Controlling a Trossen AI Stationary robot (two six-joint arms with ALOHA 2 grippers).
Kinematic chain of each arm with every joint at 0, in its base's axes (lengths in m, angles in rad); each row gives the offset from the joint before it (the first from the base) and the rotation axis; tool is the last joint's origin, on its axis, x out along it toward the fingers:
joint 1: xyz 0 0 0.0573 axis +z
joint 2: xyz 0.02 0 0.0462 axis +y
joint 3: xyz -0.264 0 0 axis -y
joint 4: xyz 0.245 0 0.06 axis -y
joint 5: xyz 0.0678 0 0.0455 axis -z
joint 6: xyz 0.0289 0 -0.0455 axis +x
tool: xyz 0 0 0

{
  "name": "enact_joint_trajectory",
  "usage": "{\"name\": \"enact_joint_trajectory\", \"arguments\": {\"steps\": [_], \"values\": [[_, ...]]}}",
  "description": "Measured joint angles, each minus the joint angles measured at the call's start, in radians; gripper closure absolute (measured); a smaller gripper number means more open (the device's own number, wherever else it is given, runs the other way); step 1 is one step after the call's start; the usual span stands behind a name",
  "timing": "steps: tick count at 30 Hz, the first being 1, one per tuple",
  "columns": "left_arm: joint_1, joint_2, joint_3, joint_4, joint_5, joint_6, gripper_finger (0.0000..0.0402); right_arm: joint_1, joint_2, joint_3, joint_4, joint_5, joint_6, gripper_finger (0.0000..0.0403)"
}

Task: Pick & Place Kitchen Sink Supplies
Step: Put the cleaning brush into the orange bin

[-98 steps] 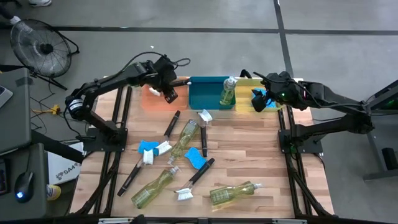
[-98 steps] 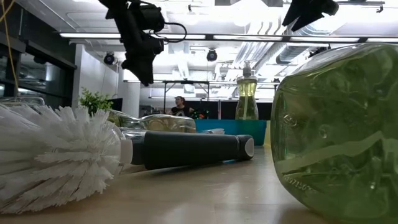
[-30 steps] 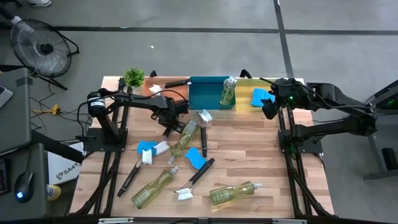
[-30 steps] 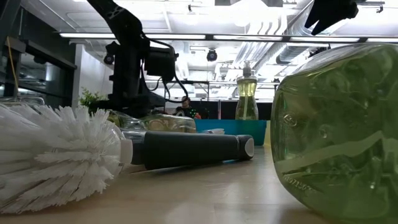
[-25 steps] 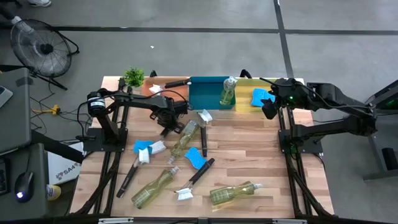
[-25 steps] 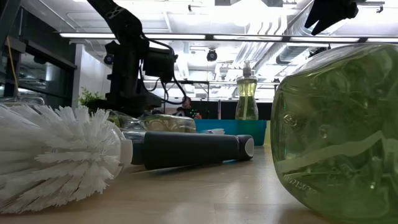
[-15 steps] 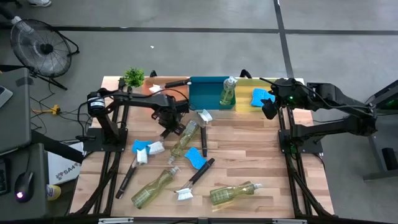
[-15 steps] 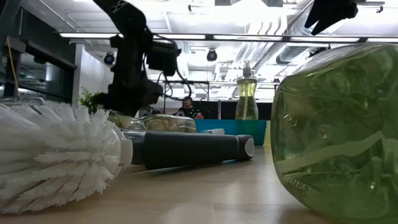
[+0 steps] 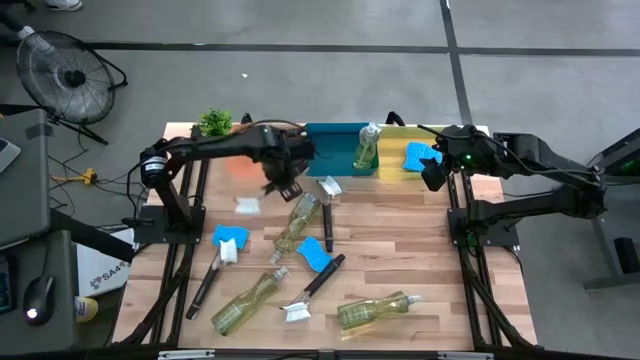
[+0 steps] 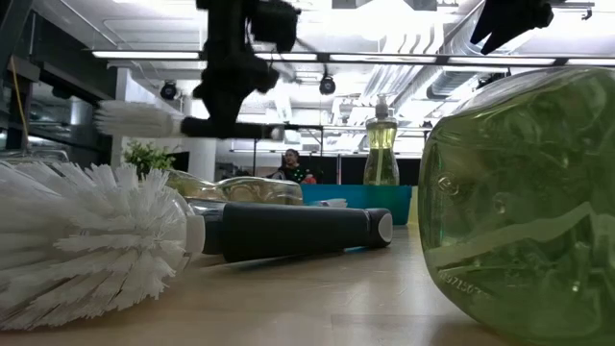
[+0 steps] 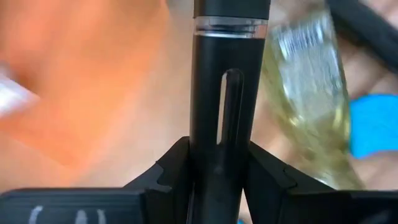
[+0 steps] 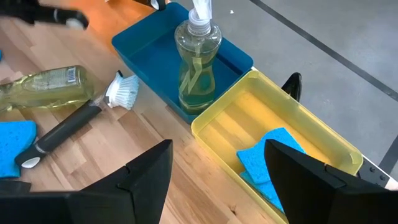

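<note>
My left gripper (image 9: 281,187) hangs above the table's far left part, shut on a black long-handled brush (image 10: 159,120) whose white head (image 9: 247,205) sticks out toward the left edge. My right gripper (image 9: 430,172) waits open over the yellow bin (image 12: 292,124), which holds blue sponges (image 12: 273,149). One clear bottle (image 9: 366,146) of yellow-green liquid stands upright in the blue bin (image 9: 335,150). Several more bottles (image 9: 298,222), brushes (image 9: 316,288) and sponges (image 9: 231,237) lie on the table. My left gripper pinches the brush's black handle (image 11: 224,112) between its two fingers (image 11: 171,171), toward the handle's free end, where a long slot shows. The fingers come from above, pointing down, and lie across the handle. The brush hangs about level, lifted clear of the table.
An orange bin (image 9: 243,166) sits at the far left beside the blue bin, below my left gripper. A small green potted plant (image 9: 214,123) stands at the far left corner. Bare wood lies along the table's right side (image 9: 420,240).
My left gripper has risen from the table with the brush and rolled about its own axis. The brush, which lay slanted on the table with its head by a blue sponge, now hangs level and clear, its head swung toward the far left.
</note>
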Motion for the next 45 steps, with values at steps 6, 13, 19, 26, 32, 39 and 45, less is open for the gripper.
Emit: {"name": "enact_joint_trajectory", "arguments": {"steps": [6, 13, 19, 26, 32, 39, 45], "values": [[0.000, -0.001, 0.111, -0.006, -0.289, 0.185, 0.0294, 0.000, 0.000, 0.000, 0.001, 0.004, 0.011, 0.0155], [0.048, 0.003, 0.116, 0.045, -0.450, 0.346, 0.0295, 0.000, 0.001, 0.000, 0.002, 0.015, 0.045, 0.0155], [0.170, 0.008, 0.116, 0.136, -0.414, 0.444, 0.0295, 0.000, 0.001, 0.000, 0.018, 0.034, 0.049, 0.0155], [0.289, 0.008, 0.090, 0.205, -0.301, 0.544, 0.0296, 0.000, 0.001, 0.000, 0.024, 0.066, 0.071, 0.0155], [0.324, 0.008, -0.001, 0.268, -0.232, 0.631, 0.0296, 0.000, 0.001, 0.000, 0.024, 0.097, 0.086, 0.0155], [0.321, 0.008, -0.090, 0.332, -0.152, 0.739, 0.0296, 0.000, 0.002, 0.000, 0.024, 0.112, 0.113, 0.0155], [0.322, 0.008, -0.158, 0.407, -0.138, 0.787, 0.0296, 0.000, 0.007, 0.000, 0.024, 0.117, 0.135, 0.0155]]}}
